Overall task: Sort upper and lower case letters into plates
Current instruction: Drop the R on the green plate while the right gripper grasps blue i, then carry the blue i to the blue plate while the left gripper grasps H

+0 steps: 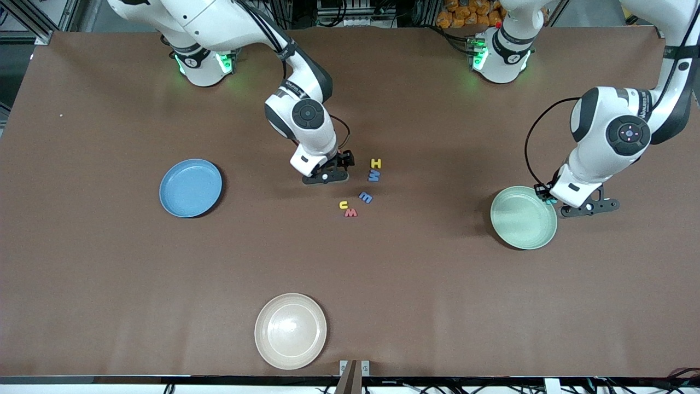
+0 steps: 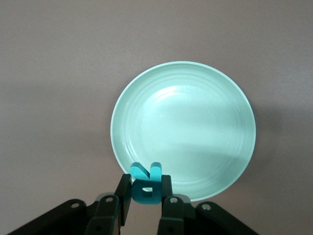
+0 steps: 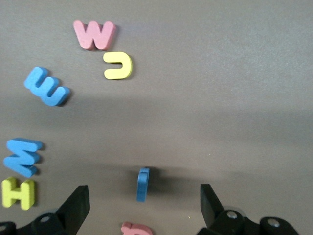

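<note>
My left hand (image 2: 146, 193) is pinched on a small teal letter (image 2: 145, 184) and hangs over the rim of the mint green plate (image 1: 523, 218) at the edge toward the left arm's end of the worktop (image 1: 109, 262); that plate holds nothing.

My right hand (image 3: 142, 205) hangs low over the middle of the worktop with its fingers (image 3: 76, 208) spread wide. A thin blue letter (image 3: 143, 183) stands on edge between them, touching neither, and a piece of a red letter (image 3: 134, 229) shows just beside it.

Near that hand, toward the left arm's end, lie a yellow H (image 1: 375, 163) and a blue M (image 1: 373, 175) just beside each other. Nearer the front camera sit a blue lowercase m, a yellow U (image 1: 343, 205) and a red W (image 1: 350, 213).

The sky blue plate (image 1: 190, 187) sits bare toward the right arm's end. A cream plate (image 1: 290, 330) lies closest to the front camera.
</note>
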Controlling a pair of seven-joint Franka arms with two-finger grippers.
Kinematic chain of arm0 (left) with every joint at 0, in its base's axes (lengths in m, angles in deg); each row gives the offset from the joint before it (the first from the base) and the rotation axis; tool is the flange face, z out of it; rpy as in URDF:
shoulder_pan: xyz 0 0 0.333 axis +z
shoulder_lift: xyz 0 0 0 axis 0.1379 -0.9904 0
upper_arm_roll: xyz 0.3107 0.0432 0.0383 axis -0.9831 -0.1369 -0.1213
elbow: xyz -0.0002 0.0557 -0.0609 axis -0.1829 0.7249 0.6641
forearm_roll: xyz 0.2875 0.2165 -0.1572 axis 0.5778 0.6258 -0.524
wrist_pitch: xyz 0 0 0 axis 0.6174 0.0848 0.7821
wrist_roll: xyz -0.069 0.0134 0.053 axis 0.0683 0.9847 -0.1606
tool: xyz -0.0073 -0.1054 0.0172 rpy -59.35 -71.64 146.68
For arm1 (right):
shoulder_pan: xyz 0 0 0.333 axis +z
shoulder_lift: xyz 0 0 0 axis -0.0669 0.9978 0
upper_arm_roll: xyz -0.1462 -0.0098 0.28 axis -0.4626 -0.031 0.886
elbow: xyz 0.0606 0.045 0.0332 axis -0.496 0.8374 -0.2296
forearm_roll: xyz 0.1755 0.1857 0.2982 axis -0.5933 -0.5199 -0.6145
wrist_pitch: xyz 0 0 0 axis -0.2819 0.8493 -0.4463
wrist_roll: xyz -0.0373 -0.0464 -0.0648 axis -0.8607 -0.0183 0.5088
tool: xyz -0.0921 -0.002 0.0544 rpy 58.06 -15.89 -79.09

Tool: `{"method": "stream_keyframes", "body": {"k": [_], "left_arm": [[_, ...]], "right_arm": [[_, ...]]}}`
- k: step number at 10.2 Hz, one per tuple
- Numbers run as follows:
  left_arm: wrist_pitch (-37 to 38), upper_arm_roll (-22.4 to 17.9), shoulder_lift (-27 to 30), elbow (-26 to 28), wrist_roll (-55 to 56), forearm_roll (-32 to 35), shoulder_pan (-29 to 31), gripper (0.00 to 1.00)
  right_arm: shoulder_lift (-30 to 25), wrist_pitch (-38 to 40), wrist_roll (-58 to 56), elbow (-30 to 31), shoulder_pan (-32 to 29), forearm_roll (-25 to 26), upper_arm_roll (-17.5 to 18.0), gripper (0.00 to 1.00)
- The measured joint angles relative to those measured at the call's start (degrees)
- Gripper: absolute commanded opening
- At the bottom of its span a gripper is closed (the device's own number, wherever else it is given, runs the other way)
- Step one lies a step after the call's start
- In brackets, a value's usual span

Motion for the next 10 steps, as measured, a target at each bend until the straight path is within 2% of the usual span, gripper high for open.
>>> {"method": "stream_keyframes", "body": {"k": [1,2,3,4,7,9,10], "left_arm": [[-0.7,-1.0,-1.4,-0.6,0.0,0.0,-0.8,0.05],[-0.8,-1.7,-2.8,-1.7,0.0,0.0,-1.6,0.18],[-0.9,-2.3,-4.2,-3.1,0.0,0.0,-2.5,0.93],[-0.9,-2.9,-5.3,-4.6,0.0,0.0,-3.5,1.00],[-0.9,-3.1,-6.0,-6.5,2.6,0.0,-7.2,1.00],[-0.8,-3.1,-6.0,-6.5,5.3,0.0,-10.3,1.00],[-0.7,-3.0,-6.0,-6.5,5.7,0.0,-11.9,1.00]], "right_arm": [[1.1,-1.1,2.1,0.0,0.0,1.6,0.3,1.00],[2.0,-1.9,3.4,0.0,0.0,2.5,0.5,1.00],[2.6,-2.2,3.9,0.0,0.0,2.7,0.6,0.98],[2.8,-2.3,4.2,0.0,0.0,2.7,0.7,0.90],[3.0,-2.3,5.0,0.0,0.0,2.7,0.7,0.59],[3.2,-2.3,5.4,0.0,0.0,2.7,0.8,0.46],[3.2,-2.3,5.5,0.0,0.0,2.7,0.8,0.34]]}}
